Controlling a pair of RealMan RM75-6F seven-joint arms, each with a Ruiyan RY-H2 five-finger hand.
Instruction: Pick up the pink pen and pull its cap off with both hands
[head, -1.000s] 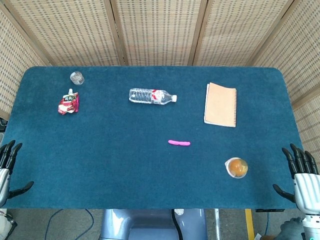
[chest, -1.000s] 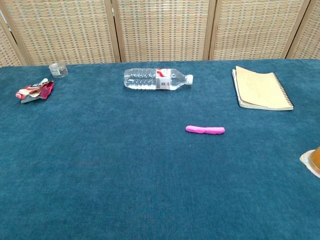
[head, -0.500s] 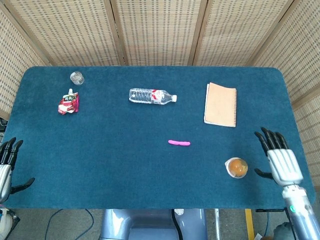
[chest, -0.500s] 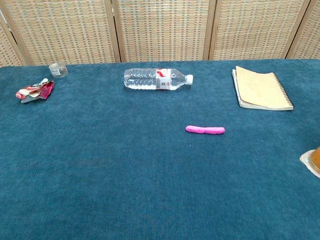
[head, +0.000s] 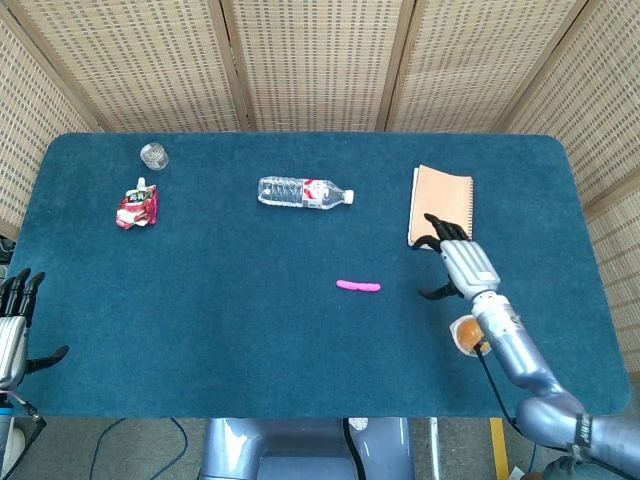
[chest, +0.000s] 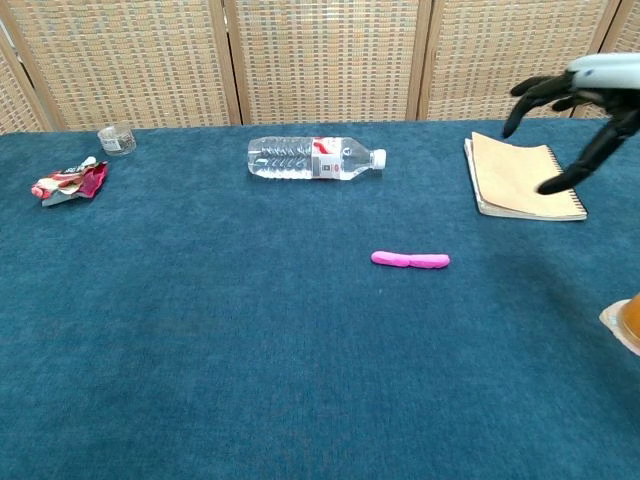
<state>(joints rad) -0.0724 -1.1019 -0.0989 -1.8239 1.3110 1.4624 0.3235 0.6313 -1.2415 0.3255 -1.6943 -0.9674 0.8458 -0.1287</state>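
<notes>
- The pink pen (head: 358, 286) was seen lying flat on the blue table (head: 230, 330), a little right of the frame's centre in the head view, its length running left to right; no hand touched it.
- In the chest view the pink pen (chest: 410, 260) was found right of centre, with its cap on as far as could be told.
- The right hand (head: 461, 264) was held above the table at centre right of the head view, fingers spread and holding nothing, its dark fingertips (head: 436, 222) overlapping the lower edge of the notebook (head: 441, 205).
- In the chest view the same right hand (chest: 585, 100) was shown at the upper right corner, fingers apart, over the notebook (chest: 520, 178); the pen lay well apart from it, lower and to the left.
- The left hand (head: 14, 325) was seen at the lower left edge of the head view, beside the table's edge, fingers spread and empty.
- A clear water bottle (head: 304, 191) lay on its side in the upper middle.
- A small glass (head: 153, 155) and a crumpled red wrapper (head: 136, 207) were placed at the upper left.
- A cup with an orange content (head: 471, 334) stood at the lower right, partly hidden by the right forearm.
</notes>
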